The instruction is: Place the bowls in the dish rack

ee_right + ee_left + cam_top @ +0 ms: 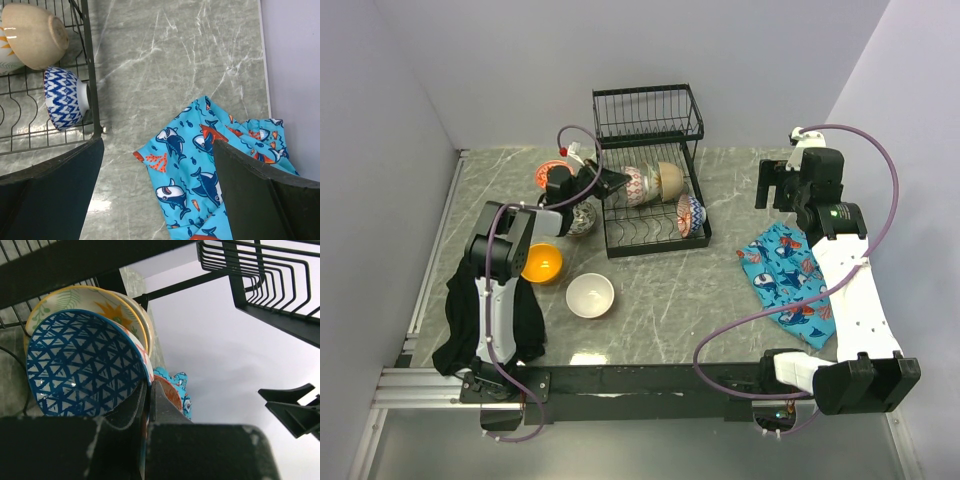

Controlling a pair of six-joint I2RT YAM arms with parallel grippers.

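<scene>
In the lower tray of the dish rack (648, 112), at its left end, the left gripper (149, 395) is clenching the rim of a blue-triangle bowl (82, 365). That bowl is standing on edge just to the left of a sun-and-leaf bowl (85, 297). Further right in the same tray, a beige bowl (35, 35) and a blue zigzag bowl (62, 97) are lying on their sides, the zigzag one close to the right-hand wire wall.

On the grey marbled table (660, 300), near and left of the rack, an orange bowl (542, 263) and a white bowl (590, 295) are sitting upright, close together. A red bowl (552, 172) is sitting further back on the left, and another patterned bowl (583, 222) is showing partly under the left arm.

Right of the rack, the right gripper (775, 185) is hovering with its jaws released wide and gripping nothing, over the table between the rack and a blue printed cloth (785, 280).
</scene>
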